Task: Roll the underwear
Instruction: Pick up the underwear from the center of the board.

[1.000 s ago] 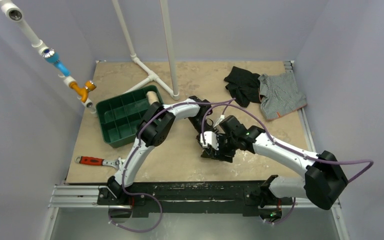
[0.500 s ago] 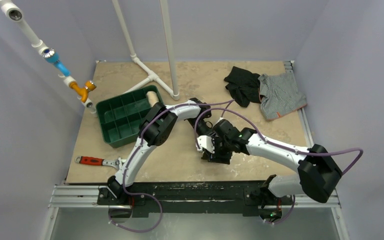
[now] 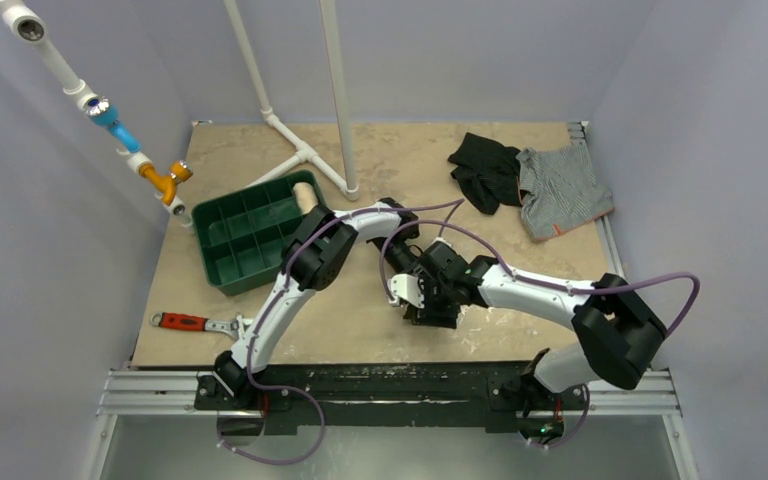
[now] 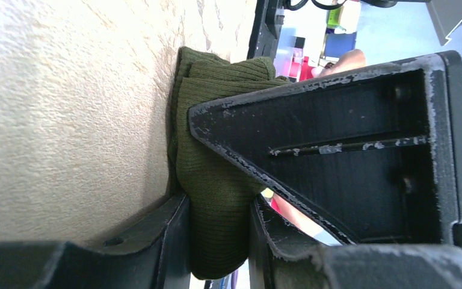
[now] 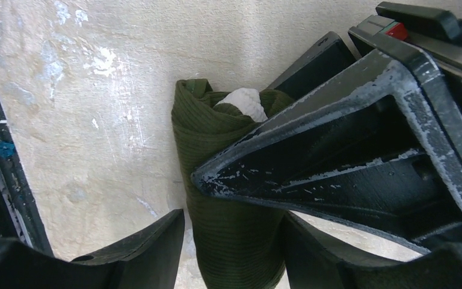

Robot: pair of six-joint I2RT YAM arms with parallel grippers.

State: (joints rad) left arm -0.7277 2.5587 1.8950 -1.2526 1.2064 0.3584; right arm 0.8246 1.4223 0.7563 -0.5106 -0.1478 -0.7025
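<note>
The underwear (image 4: 216, 180) is a tight olive-green roll lying on the beige tabletop; a cream bit of waistband shows at its end in the right wrist view (image 5: 240, 102). My left gripper (image 4: 219, 201) is shut on the roll, both fingers pressed into the cloth. My right gripper (image 5: 233, 217) straddles the same roll (image 5: 231, 241) with its jaws open; one finger touches the cloth and the other stands a little apart. In the top view the two grippers (image 3: 407, 268) (image 3: 422, 305) meet at the table's near middle and hide the roll.
A green compartment tray (image 3: 245, 235) holding a cream roll (image 3: 305, 192) sits at the left. A black garment (image 3: 485, 170) and a grey striped garment (image 3: 560, 190) lie at the back right. A red-handled wrench (image 3: 190, 322) lies front left. A white pipe frame (image 3: 305, 155) stands at the back.
My right arm has swung left, lowering its gripper towards the tabletop. The left gripper has shifted only slightly.
</note>
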